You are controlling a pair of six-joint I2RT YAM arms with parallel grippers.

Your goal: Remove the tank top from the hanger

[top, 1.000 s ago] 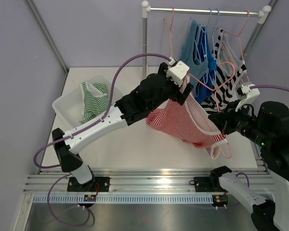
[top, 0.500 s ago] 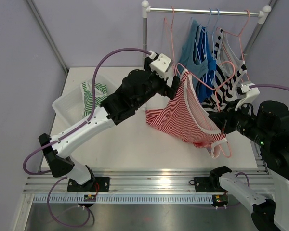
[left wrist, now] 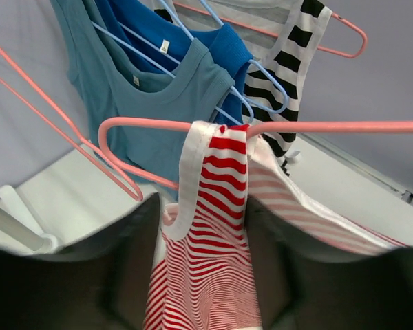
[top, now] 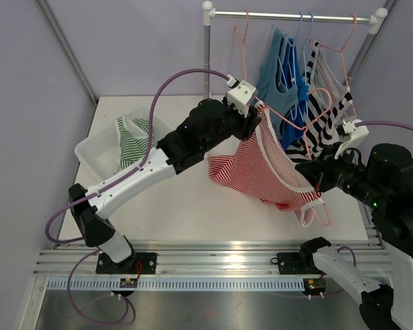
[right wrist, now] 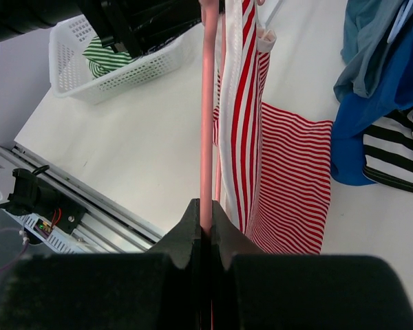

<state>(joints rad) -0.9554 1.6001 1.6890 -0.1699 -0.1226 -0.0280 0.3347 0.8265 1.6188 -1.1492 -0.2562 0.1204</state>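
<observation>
The left gripper point(left wrist: 203, 206) is closing its fingers on one shoulder strap of the red-and-white striped tank top point(left wrist: 217, 172), the cloth between them but not yet gripped. Only the left wrist view shows that just past the fingertips this strap loops over the wire of a pink hanger point(left wrist: 330, 126). Beyond it hang teal and blue tank tops point(left wrist: 158, 89) and a black-and-white striped one point(left wrist: 289, 69) on their own hangers.

The right gripper point(right wrist: 206, 210) is pressed together on the pink hanger's wire, a pinch that the right wrist view makes plain and the top view does not resolve. The striped top hangs just beside that wire, ahead of the fingers, its lower part lying on the white table point(top: 193, 199).

From above, the garment is stretched in the air between the two grippers, below the clothes rail point(top: 289, 15). Well off to the left arm's outer side sits a white basket point(top: 89, 148) holding a green-striped garment point(top: 132, 146), out of sight of the left wrist camera.
</observation>
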